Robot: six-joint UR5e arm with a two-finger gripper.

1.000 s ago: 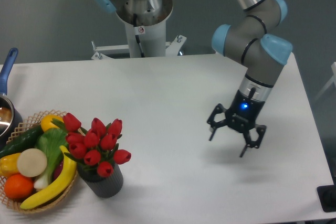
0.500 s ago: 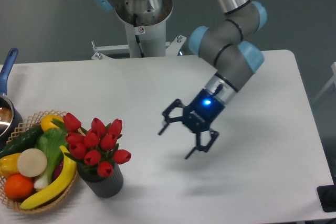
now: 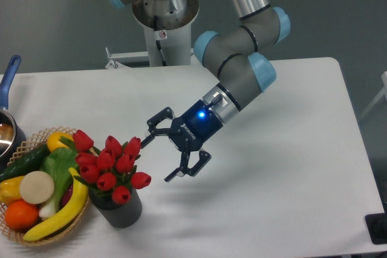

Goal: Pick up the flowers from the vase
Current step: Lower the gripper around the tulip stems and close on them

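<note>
Red flowers (image 3: 112, 166) standing in the vase (image 3: 119, 208) near the table's (image 3: 290, 209) front-left corner, beside the basket (image 3: 33, 234); claw (image 3: 162, 155) spread wide, empty, just right of the blooms.

- The gripper (image 3: 162, 154) hangs tilted over the white counter (image 3: 290, 197), jaws spread wide (nothing between them).
- The flowers (image 3: 112, 164) sit just beyond the jaws' tips, standing in the vase (image 3: 121, 211).
- A wicker basket (image 3: 36, 143) of fruit lies farther off, past the vase.
</note>
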